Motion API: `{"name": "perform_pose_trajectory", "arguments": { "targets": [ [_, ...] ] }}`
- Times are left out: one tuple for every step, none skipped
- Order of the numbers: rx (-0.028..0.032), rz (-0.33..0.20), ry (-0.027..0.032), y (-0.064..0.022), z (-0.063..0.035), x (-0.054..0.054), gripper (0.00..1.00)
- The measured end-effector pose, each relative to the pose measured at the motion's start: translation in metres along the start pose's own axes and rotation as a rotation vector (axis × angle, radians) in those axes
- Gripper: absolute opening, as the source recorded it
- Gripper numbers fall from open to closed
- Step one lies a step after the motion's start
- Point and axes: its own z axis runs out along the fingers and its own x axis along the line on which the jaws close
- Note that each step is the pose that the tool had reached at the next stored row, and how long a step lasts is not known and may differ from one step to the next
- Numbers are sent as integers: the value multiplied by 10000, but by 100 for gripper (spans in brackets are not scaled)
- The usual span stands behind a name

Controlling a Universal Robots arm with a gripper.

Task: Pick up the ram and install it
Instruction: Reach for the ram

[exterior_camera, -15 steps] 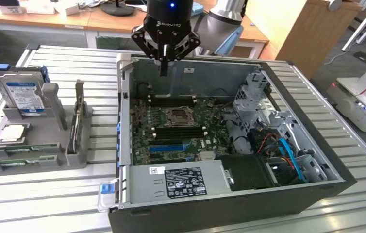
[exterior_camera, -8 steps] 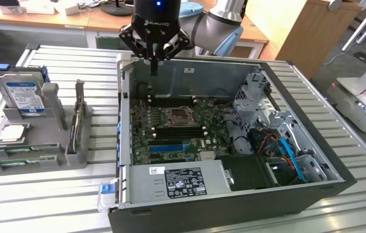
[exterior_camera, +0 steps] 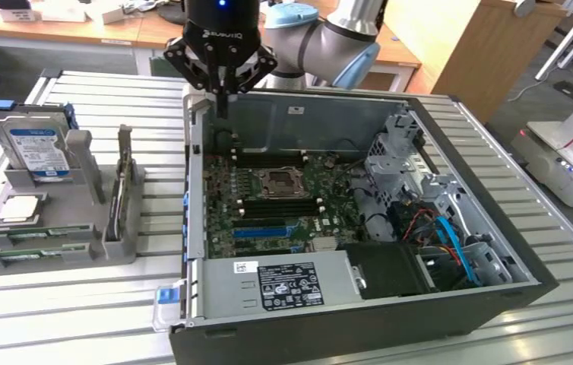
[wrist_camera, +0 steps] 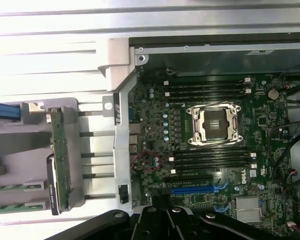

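Two ram sticks [exterior_camera: 38,233] lie edge-up in the front slots of a grey holder [exterior_camera: 114,243] at the exterior view's left, green with white labels; the wrist view catches their ends [wrist_camera: 15,186]. My gripper [exterior_camera: 223,109] hangs shut and empty over the rear left corner of the open PC case [exterior_camera: 368,319], well apart from the holder. Its black body [wrist_camera: 165,222] edges the wrist view. On the motherboard [exterior_camera: 266,228], black memory slots [exterior_camera: 277,204] [wrist_camera: 210,160] flank the CPU socket [exterior_camera: 281,181] [wrist_camera: 213,123].
The holder also carries a hard drive [exterior_camera: 33,152], a square CPU chip [exterior_camera: 18,209] and a thin green board on edge [exterior_camera: 122,182] [wrist_camera: 60,160]. A drive cage [exterior_camera: 398,152], cables [exterior_camera: 449,236] and a power supply [exterior_camera: 286,285] crowd the case. Everything rests on a slatted metal table [exterior_camera: 64,319].
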Motion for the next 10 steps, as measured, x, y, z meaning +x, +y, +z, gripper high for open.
{"name": "perform_pose_trajectory", "arguments": {
  "targets": [
    [0,1,0,-2,-1,32,11],
    [0,0,0,-5,-1,66,11],
    [0,-2,0,-7,-2,99,11],
    [0,-2,-1,-9,-3,132,11],
    [0,0,-1,-11,-4,167,11],
    [0,0,-1,-13,-5,202,11],
    [1,0,-2,-16,-5,237,11],
    [1,-1,-1,-18,-6,271,11],
    [-1,-2,-2,-20,-6,303,11],
    [0,-1,-2,-23,-7,336,11]
  ]
}}
